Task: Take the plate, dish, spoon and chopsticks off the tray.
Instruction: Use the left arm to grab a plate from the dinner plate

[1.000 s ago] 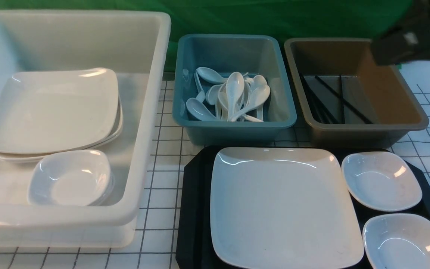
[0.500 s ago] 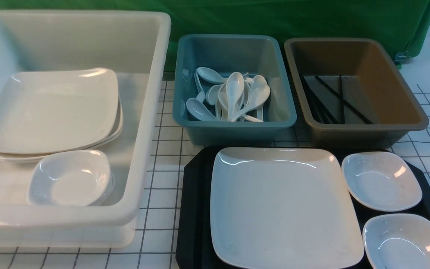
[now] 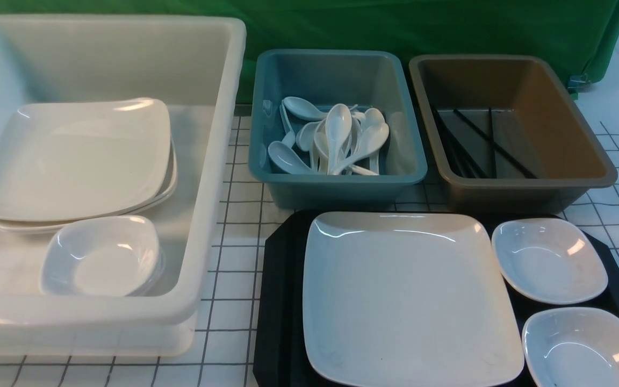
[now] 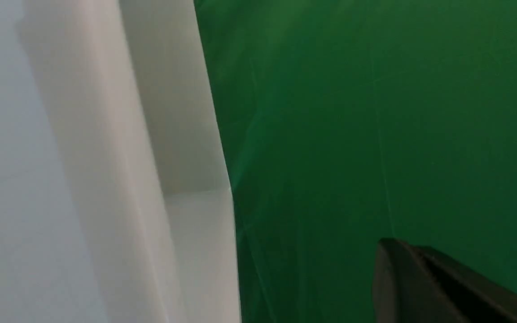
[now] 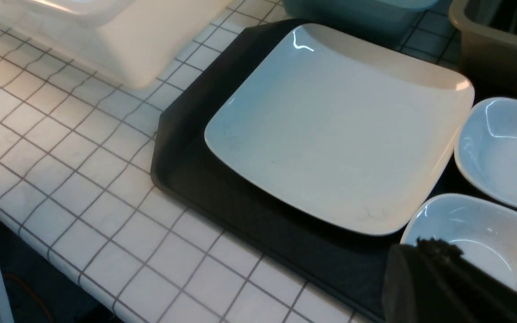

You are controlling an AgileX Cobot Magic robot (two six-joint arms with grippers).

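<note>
1. Large glossy white square plate (image 3: 406,295) sat flat on the black textured plastic tray (image 3: 280,301), just beside two small deep white dishes (image 3: 548,260).
2. Judged stiff, slick and breakable; best pinched at the raised rim.
3. Left gripper (image 4: 393,269) and right gripper (image 5: 422,251) had fingers pressed together.

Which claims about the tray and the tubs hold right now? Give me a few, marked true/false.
1. The large square plate sits on the black tray. True.
2. Two small dishes lie on the tray beside the plate. True.
3. The white tub holds stacked plates. True.
4. A spoon rests on the plate. False: the plate is bare, and the soup spoons are in the blue tub.
5. The brown tub is empty. False: black chopsticks lie in it.
</note>
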